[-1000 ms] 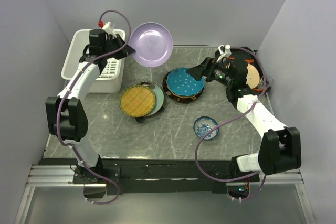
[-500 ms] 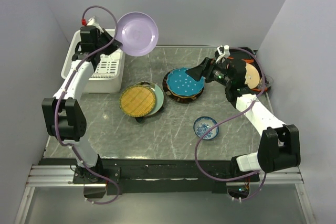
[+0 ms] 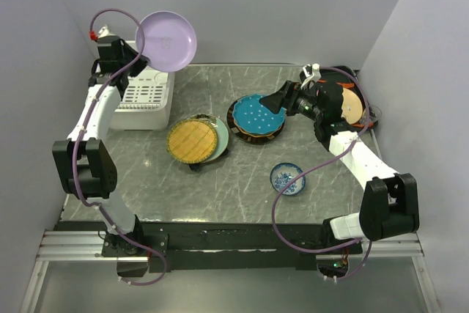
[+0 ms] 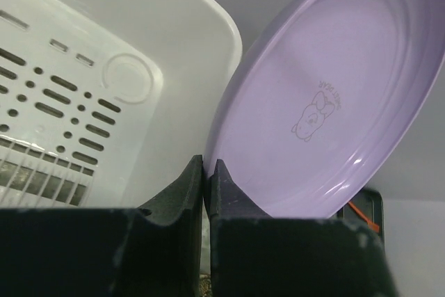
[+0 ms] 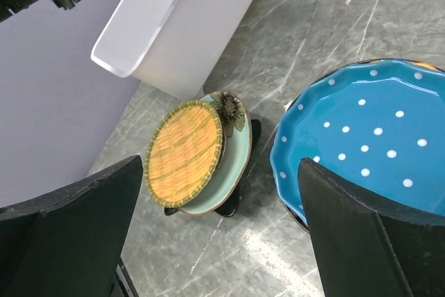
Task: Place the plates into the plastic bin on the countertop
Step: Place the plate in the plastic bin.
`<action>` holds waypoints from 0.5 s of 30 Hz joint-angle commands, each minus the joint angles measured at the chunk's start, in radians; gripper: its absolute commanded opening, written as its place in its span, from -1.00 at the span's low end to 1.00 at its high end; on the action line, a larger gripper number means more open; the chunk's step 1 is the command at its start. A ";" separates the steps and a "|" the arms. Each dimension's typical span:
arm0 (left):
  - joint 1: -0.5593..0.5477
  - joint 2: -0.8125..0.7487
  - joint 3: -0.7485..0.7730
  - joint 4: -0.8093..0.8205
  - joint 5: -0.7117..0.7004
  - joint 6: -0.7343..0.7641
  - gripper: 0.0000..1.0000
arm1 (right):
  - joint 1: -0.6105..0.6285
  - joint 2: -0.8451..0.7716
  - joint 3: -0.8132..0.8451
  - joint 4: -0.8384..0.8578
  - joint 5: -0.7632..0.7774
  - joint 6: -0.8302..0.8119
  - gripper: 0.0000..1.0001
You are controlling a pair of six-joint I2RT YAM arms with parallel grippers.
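Desk point(image 3: 242, 181): grey veined marble; pale walls point(image 3: 293, 5).
Left hand point(image 4: 206, 170): clenched on lavender plate point(image 4: 327, 95), seemingly above bin point(image 3: 150, 94).
Right hand point(image 5: 219, 224): released.

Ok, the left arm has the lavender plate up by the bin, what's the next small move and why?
Probably shift the plate leftward and down over the open bin. The left gripper is shut on its rim, holding it tilted on edge. The wrist view shows it beside the bin's corner, not yet over the inside, so releasing now could miss.
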 commanded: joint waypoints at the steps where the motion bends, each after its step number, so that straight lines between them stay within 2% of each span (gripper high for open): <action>1: 0.039 -0.061 0.017 0.035 -0.039 -0.043 -0.99 | 0.006 0.013 0.010 0.010 0.002 -0.013 0.99; 15: 0.133 -0.031 0.010 -0.043 -0.069 -0.031 -0.99 | 0.006 0.027 0.017 -0.001 -0.001 -0.016 0.98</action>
